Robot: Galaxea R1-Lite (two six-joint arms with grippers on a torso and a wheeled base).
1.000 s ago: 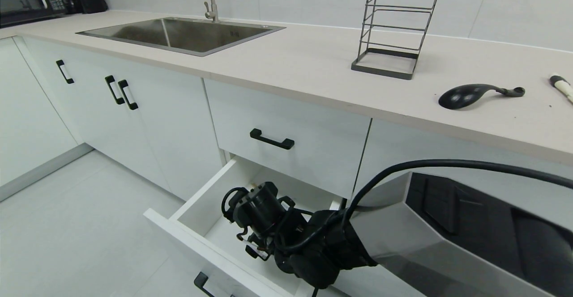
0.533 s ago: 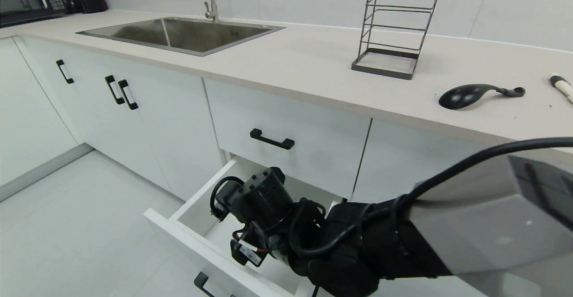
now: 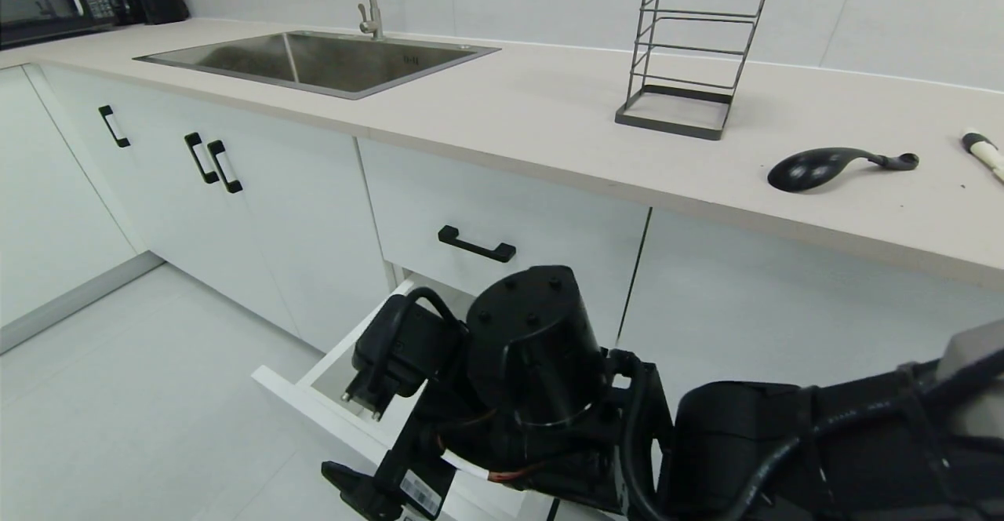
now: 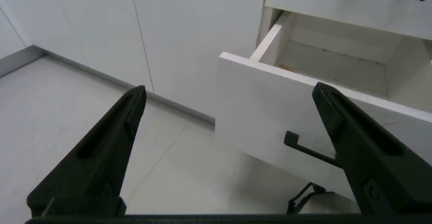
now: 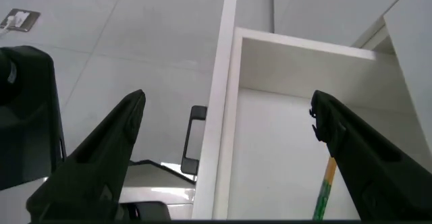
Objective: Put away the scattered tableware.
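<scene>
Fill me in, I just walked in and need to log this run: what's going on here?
The robot is tidying tableware into the open lower drawer. Its right gripper hangs over the drawer's front edge, open and empty; a yellow-green stick-like item lies inside. The left gripper, also open and empty, faces the drawer front from outside. A black ladle and a white-handled utensil lie on the countertop, not yet put away.

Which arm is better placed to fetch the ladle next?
Right, probably: the ladle lies far right on the counter, and the right gripper, open and empty, hangs over the drawer; the left gripper faces its front.
</scene>
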